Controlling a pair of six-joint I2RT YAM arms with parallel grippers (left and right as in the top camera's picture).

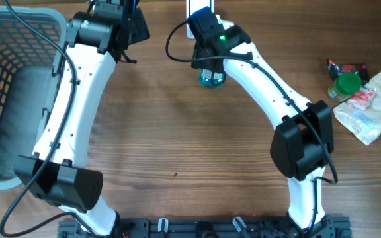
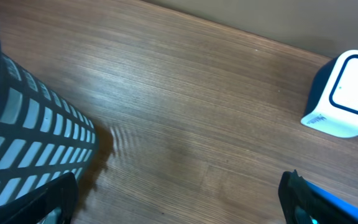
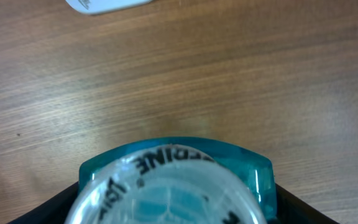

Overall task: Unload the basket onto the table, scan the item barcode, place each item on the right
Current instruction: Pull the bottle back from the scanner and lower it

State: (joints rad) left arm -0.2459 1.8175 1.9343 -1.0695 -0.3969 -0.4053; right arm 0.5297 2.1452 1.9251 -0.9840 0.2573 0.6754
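Overhead and wrist views during the presenting step of a barcode scan. The wooden worktop [image 1: 177,145] filled the frame. A grey mesh basket [image 1: 5,79] stood at its left edge. 2 white arms reached from the near edge toward the far edge.

The left tool [image 2: 179,202] hung wide apart with nothing between its fingers, above bare wood between the basket and the scanner. The right tool [image 3: 176,214] was partly closed around the teal bottle [image 1: 211,80], 1 finger on each side of it. This bottle, the item being scanned, was carried at the far centre of the worktop, just in front of the white-and-blue scanner [image 2: 344,93] and apart from it.

In the right wrist view the bottle's round end faced the camera and showed part of a printed label. No barcode was visible in any view.

At the right edge lay a clear bag [image 1: 369,109], a green-capped jar [image 1: 346,84] and a small red-and-white box [image 1: 362,98], close together and well apart from both arms.

Judged step: the bottle had been grasped and brought near the scanner, but the scan did not appear to be done. The next move probably called for turning the bottle until its barcode faced the scanner's window, then holding it steady there.
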